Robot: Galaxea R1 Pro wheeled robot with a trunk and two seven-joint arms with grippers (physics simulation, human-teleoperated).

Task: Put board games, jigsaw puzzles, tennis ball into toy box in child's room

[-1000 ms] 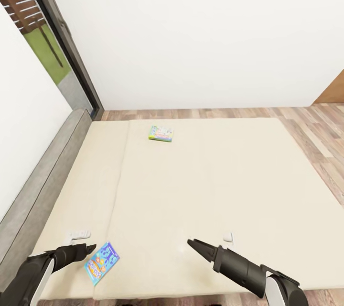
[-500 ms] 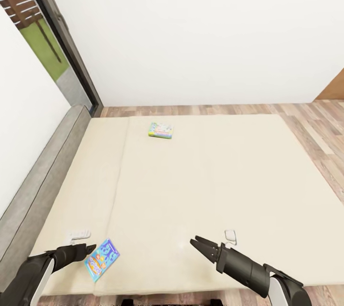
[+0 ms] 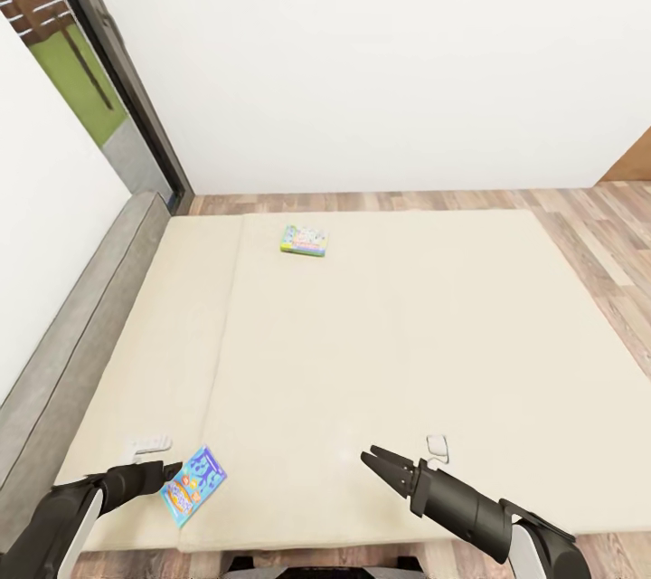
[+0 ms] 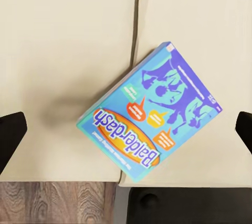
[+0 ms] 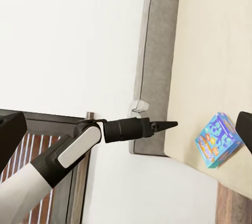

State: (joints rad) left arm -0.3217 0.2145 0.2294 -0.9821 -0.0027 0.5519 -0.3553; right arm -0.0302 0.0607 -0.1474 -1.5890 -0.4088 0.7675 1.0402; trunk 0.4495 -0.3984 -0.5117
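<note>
Board games, two, lie flat on the bed [image 3: 380, 335]: blue one [image 3: 192, 486] at the near edge, just beside the left gripper [image 3: 170, 469]; green-edged one [image 3: 304, 241] well apart, toward the far side. Camera has barely moved since earlier frames, near bed edge still visible. Left gripper's fingers spread wide, holding nothing. Right gripper [image 3: 372, 459] spread wide, empty.

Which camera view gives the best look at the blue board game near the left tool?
The left wrist view: the blue board game is large there, its cover readable, lying flat at the edge of the bed. The head view shows it small beside the left tool. The right wrist view shows it small and slanted.
</note>
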